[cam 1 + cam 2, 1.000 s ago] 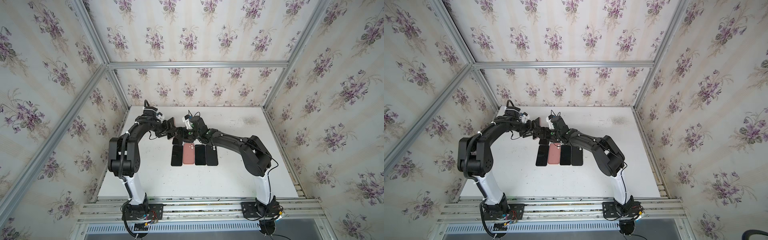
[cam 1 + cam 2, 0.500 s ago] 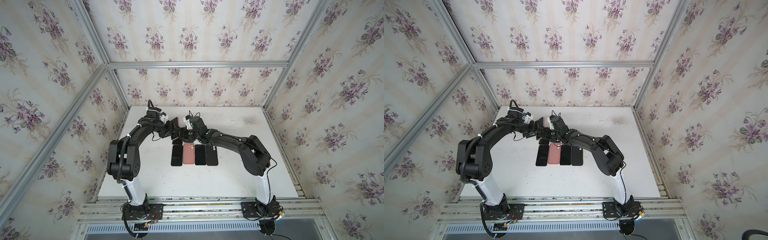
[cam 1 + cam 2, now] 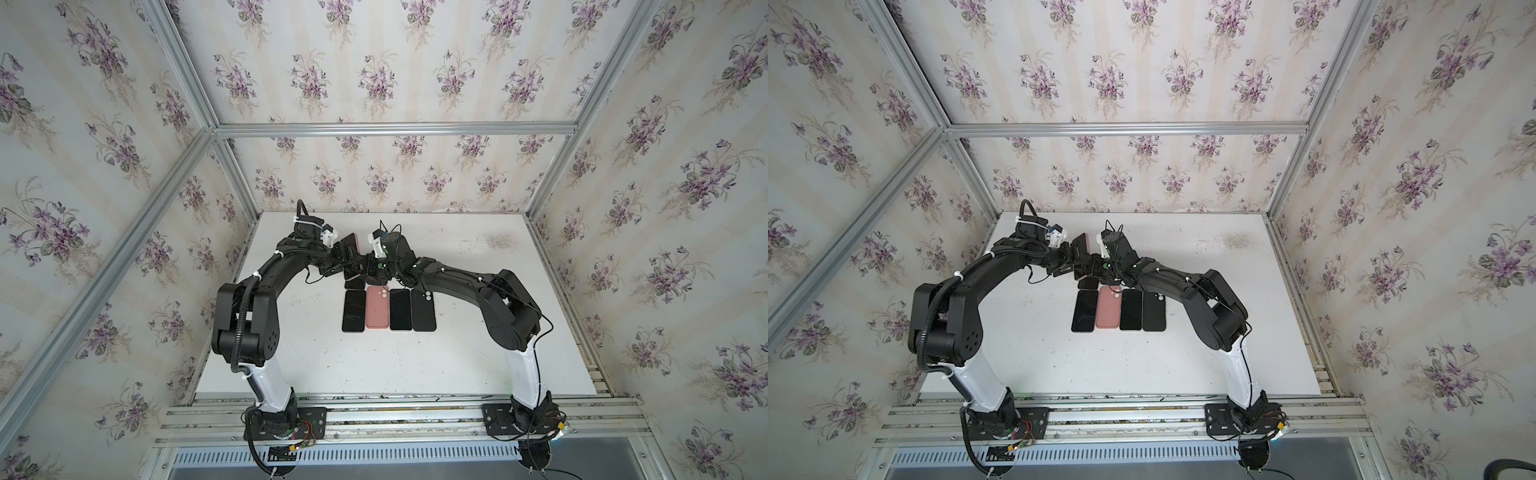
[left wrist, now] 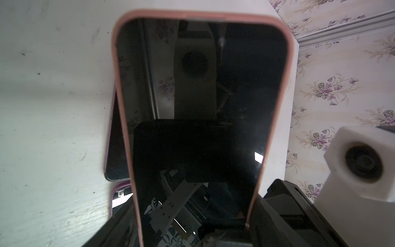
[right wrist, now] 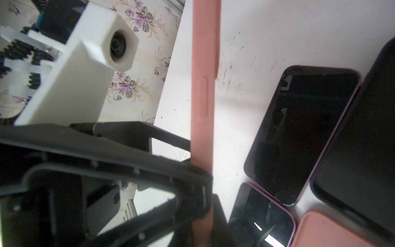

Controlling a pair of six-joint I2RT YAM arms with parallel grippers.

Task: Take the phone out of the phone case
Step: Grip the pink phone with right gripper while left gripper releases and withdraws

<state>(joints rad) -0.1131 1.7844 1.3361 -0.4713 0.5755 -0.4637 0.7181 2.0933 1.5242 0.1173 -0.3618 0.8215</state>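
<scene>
Phone (image 4: pixel 198 107), seated in pink case (image 5: pixel 205 64): held in the air just behind the row (image 3: pixel 377 309) of phones, over its left end. Clamped across the width by left gripper (image 4: pixel 192 216), long axis pointing away from that grip. Pinched at the case's side edge by right gripper (image 5: pixel 203 192), jaws closed on it, close beside the left. Likely next: left gripper letting go, right gripper keeping hold.

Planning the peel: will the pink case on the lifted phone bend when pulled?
Likely bends: the pink case shows a thin matte rim. The glossy phone looks rigid, may slip once freed. The right claw pinches only its edge and could slide.
</scene>
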